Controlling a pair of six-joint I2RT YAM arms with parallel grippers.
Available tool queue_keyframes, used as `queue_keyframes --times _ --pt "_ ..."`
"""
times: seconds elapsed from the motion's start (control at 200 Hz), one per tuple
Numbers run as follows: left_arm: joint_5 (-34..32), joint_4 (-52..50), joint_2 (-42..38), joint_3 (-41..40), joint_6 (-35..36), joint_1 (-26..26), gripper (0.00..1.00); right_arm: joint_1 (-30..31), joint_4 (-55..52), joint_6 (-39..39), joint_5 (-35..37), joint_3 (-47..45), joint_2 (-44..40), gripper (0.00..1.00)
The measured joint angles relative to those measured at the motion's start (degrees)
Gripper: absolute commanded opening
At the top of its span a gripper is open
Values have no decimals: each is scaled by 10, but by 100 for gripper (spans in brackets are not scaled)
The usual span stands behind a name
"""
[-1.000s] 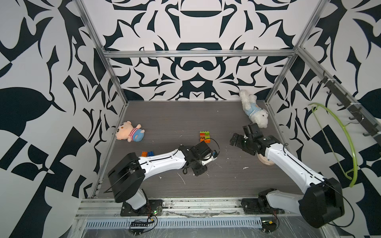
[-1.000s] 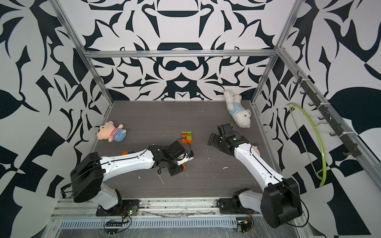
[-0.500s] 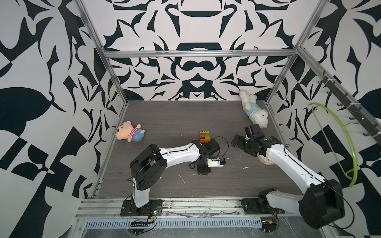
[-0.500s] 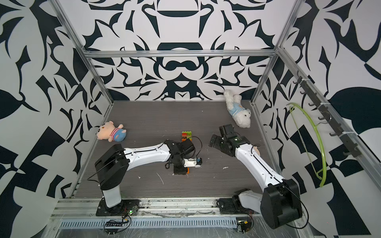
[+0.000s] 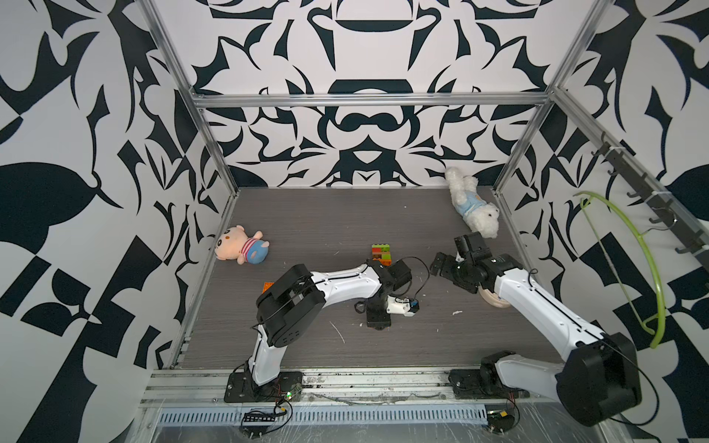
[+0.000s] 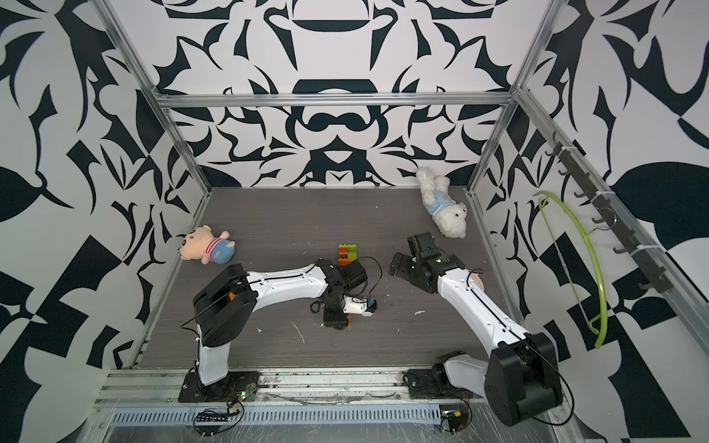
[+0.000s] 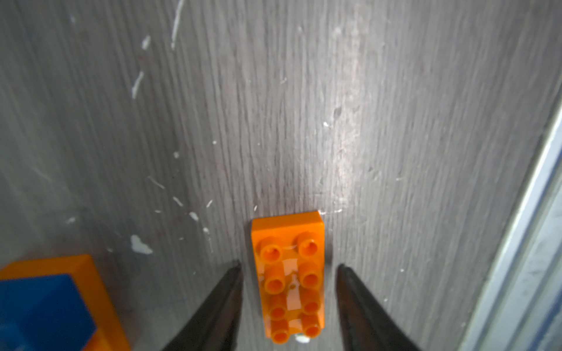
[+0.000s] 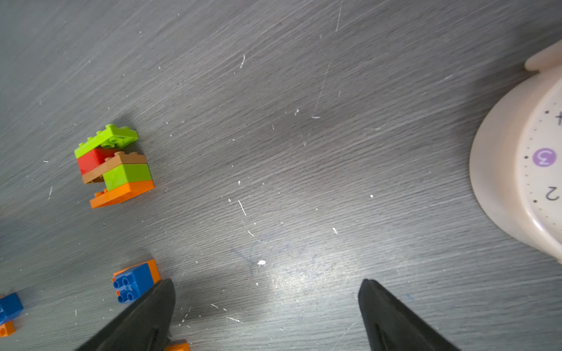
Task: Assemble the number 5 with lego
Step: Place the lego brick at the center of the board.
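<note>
An orange oblong lego brick [image 7: 290, 276] lies studs-up on the table between the fingers of my left gripper [image 7: 289, 265], which is open with a gap on each side of it. In both top views that gripper [image 5: 378, 324] points straight down at the front middle of the table. A stack of green, red, brown and orange lego [image 5: 381, 254] [image 8: 114, 165] stands behind it. A blue brick on an orange one [image 8: 135, 282] lies beside a finger of my right gripper [image 8: 266, 281], which is open over bare table. Another blue brick [image 8: 9, 307] lies further off.
A cream toy clock [image 8: 523, 164] lies under the right arm [image 5: 537, 299]. A pink pig plush [image 5: 239, 249] lies at the left wall and a white dog plush [image 5: 475, 207] at the back right corner. A green hanger [image 5: 648, 261] hangs on the right wall.
My left gripper was shut and now stands open, with the orange brick lying free on the table between its fingers. The left arm's base link swung round. The right arm has barely moved.
</note>
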Motion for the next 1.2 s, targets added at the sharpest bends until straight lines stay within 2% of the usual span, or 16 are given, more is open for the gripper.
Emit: queue_keyframes --times 0.195,0.34,0.425,0.515,0.62,0.695,0.795,0.945,1.02,1.2 --pt "-2 19 -28 -12 -25 3 66 0 1 0 -16 -1 0 100" --pt "4 94 -168 -82 -98 33 66 0 15 -1 -42 -2 0 100" --pt "3 161 -279 -140 -182 96 64 1 26 -2 -60 -3 0 100" --pt "-10 224 -379 -204 -285 189 71 11 40 -4 -74 -3 0 100" --pt "-31 249 -449 -266 -414 292 72 48 47 -13 -76 4 5 99" --pt "-34 242 -457 -288 -487 351 70 84 46 -20 -71 22 19 99" --pt "-21 214 -428 -302 -573 439 68 139 49 -37 -63 59 49 99" --pt "-6 184 -394 -333 -653 553 68 215 58 -65 -57 108 96 99" --pt "-10 161 -392 -341 -674 572 69 250 61 -75 -52 128 118 99" --pt "-40 128 -357 -325 -679 572 67 309 66 -85 -48 164 171 99"
